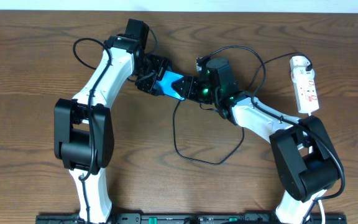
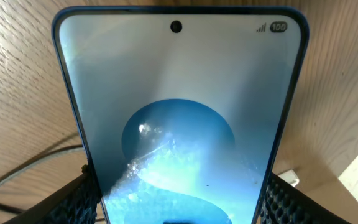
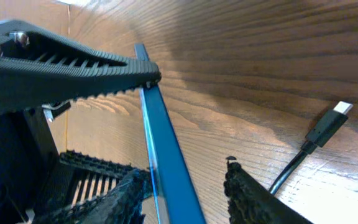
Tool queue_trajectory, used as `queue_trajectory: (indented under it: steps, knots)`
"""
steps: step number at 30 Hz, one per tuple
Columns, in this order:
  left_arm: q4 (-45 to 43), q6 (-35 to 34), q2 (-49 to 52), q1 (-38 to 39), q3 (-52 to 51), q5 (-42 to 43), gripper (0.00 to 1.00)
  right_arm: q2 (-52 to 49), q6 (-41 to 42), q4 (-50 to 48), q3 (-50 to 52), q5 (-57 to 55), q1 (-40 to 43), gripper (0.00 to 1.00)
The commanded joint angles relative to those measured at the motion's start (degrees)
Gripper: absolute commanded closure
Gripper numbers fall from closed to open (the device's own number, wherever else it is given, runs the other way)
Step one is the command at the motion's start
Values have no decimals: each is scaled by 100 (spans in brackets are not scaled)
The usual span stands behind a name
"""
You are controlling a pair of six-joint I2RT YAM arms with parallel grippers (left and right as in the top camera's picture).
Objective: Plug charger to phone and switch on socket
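The phone [image 1: 174, 84] is held above the table's middle, its light blue screen [image 2: 179, 93] filling the left wrist view. My left gripper [image 1: 149, 79] is shut on it across its width, a finger [image 2: 73, 202] against each long side. My right gripper [image 1: 194, 89] straddles the phone's thin blue edge [image 3: 160, 137]. One finger [image 3: 129, 196] is against it and the other [image 3: 247, 196] stands a little apart. The charger's black cable [image 1: 185, 152] loops over the table, and its plug tip [image 3: 342, 108] lies free on the wood. The white socket [image 1: 304, 84] lies at the far right.
The charger cable runs from behind my right arm up toward the socket's top end [image 1: 300, 61]. A thick white cord [image 1: 306, 121] leaves the socket near the right arm's base. Bare wooden table [image 1: 30, 62] lies to the left.
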State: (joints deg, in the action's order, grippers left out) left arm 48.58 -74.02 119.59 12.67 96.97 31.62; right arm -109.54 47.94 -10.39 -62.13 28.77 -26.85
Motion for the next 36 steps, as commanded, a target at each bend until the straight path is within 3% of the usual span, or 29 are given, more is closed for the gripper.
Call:
queue_trajectory:
  steps: [1, 12, 18, 36]
  knots:
    - [-4, -87, -195, 33, 17, 254, 37, -24, 24, -11, -85, 9, -39, 63]
    - [-7, -87, -195, 33, 17, 251, 37, -26, 24, -11, -85, -24, -63, 80]
    - [-7, -87, -195, 33, 17, 251, 37, -26, 101, -15, -85, -20, -55, 99]
    - [-7, -87, -195, 28, 17, 258, 35, -26, 544, -162, -85, 691, 654, 99]
